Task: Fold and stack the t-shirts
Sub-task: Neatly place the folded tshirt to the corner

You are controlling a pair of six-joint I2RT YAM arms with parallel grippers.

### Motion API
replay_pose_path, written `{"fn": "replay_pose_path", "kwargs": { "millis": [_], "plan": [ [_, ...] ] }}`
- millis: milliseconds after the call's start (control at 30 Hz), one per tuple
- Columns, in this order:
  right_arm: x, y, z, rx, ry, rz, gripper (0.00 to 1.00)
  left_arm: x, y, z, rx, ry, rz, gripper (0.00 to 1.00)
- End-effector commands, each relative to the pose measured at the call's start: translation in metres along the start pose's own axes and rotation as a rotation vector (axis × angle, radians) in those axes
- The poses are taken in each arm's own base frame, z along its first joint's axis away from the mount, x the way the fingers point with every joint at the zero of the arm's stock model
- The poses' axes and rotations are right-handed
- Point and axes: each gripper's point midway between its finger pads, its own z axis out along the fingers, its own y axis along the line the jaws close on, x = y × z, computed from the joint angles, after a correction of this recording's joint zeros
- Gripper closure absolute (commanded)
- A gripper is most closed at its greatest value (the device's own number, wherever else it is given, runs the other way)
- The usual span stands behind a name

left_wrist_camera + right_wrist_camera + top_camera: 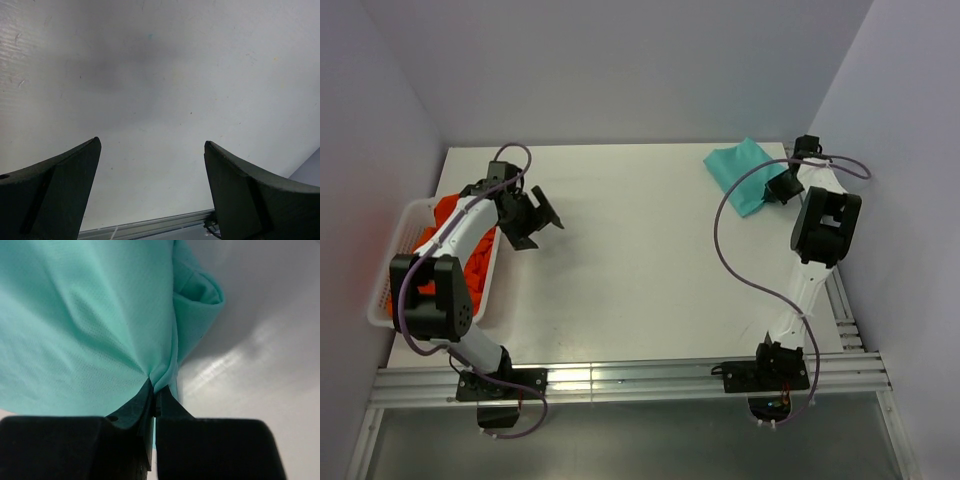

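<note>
While the right jaws were clenched on a thin pinch of the soft teal-green cloth t-shirt (736, 172), the garment lay in a compact, partly doubled-over shape at the far right corner of the white counter (640, 285), close to the wall. The bright orange-red cloth t-shirts (482, 262) sat heaped in the white slatted plastic basket (380, 290) at the left edge. The left jaws were spread wide and empty, hanging over bare counter just beside that basket, well apart from the teal shirt. The hold looked like the weak point: only a narrow fold of fabric was caught at the very tips, so a quick pull would probably let it slide free. A slower drag by that one point could instead unroll the layers or bunch them, since nothing pinned the other side. The corner also left little room, and the sleeve could catch against the wall.
</note>
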Motion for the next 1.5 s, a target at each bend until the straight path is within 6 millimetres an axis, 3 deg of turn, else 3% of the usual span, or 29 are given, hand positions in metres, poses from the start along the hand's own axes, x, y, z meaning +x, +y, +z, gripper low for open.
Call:
{"fn": "replay_pose_path", "kwargs": {
  "millis": [0,167,233,267,300,433,600,767,967,1100,1300,1367,1433,1467],
  "plan": [
    [-0.028,-0.011,-0.020,0.029,-0.125,0.059,1.00,0.002,-0.008,-0.010,0.027,-0.034,0.014,0.09],
    [-0.051,-0.032,-0.023,0.113,-0.166,0.132,1.00,0.010,-0.005,-0.013,0.022,-0.038,0.021,0.09],
    [-0.049,-0.048,-0.025,0.161,-0.191,0.178,1.00,0.011,-0.004,-0.017,0.026,-0.047,0.021,0.09],
    [-0.051,-0.050,-0.037,0.154,-0.216,0.201,1.00,0.014,-0.001,-0.016,0.019,-0.043,0.016,0.09],
    [-0.043,-0.061,-0.030,0.163,-0.214,0.234,1.00,0.016,0.000,-0.017,0.018,-0.041,0.016,0.09],
    [-0.042,-0.088,-0.033,0.204,-0.245,0.320,1.00,0.022,0.004,-0.025,0.021,-0.056,0.018,0.09],
    [-0.047,-0.102,-0.032,0.197,-0.270,0.394,1.00,0.025,0.010,-0.031,0.004,-0.068,0.030,0.08],
    [-0.049,-0.083,-0.025,0.126,-0.247,0.438,1.00,0.025,0.009,-0.031,0.011,-0.066,0.028,0.08],
    [-0.035,-0.026,-0.009,0.057,-0.188,0.361,1.00,0.023,0.003,-0.030,0.026,-0.067,0.025,0.08],
    [-0.049,0.006,-0.012,0.003,-0.205,0.339,1.00,0.020,0.003,-0.033,0.020,-0.072,0.034,0.08],
    [-0.048,0.023,-0.007,-0.002,-0.188,0.305,0.98,0.025,0.006,-0.035,0.019,-0.077,0.025,0.08],
    [-0.048,0.024,-0.013,-0.014,-0.197,0.303,0.70,0.026,0.007,-0.035,0.019,-0.082,0.023,0.08],
    [-0.044,0.016,-0.015,0.008,-0.198,0.297,0.19,0.026,0.008,-0.035,0.020,-0.085,0.022,0.08],
    [-0.046,0.019,-0.023,-0.004,-0.212,0.284,0.01,0.027,0.008,-0.035,0.020,-0.085,0.019,0.08]
  ]
}}
